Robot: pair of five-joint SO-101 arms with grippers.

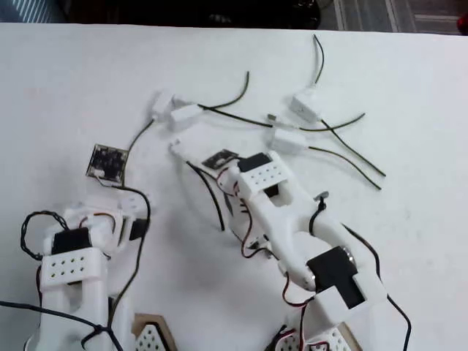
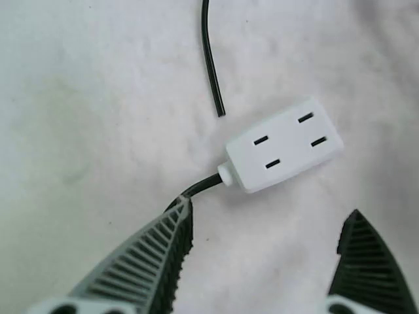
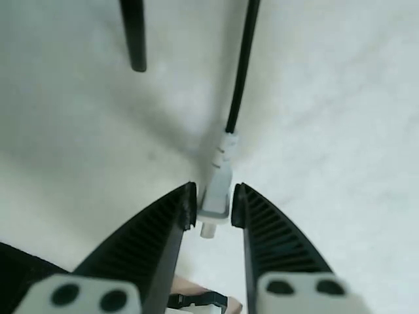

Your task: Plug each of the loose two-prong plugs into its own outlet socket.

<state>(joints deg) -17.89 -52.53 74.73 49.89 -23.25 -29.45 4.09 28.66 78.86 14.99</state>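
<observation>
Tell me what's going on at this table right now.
Plugging in is under way, with nothing joined yet. The right end effector is shut on a white plug at the end of a black cord. The left end effector is open near an outlet socket lying slots up on the white table, its slots empty. More white cord ends lie farther back.

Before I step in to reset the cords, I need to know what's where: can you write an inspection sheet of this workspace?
Surface: white table.
Job's things: outlet socket, slots up, nothing plugged in; plug held by its body; more white cord-end pieces toward the far side.
Clutter: nothing seen.
End effectors: left end effector open, just short of the socket; right end effector shut on the plug.
Cables: short black cords scattered.
Surroundings: dark strip beyond the far edge, unclear.
</observation>
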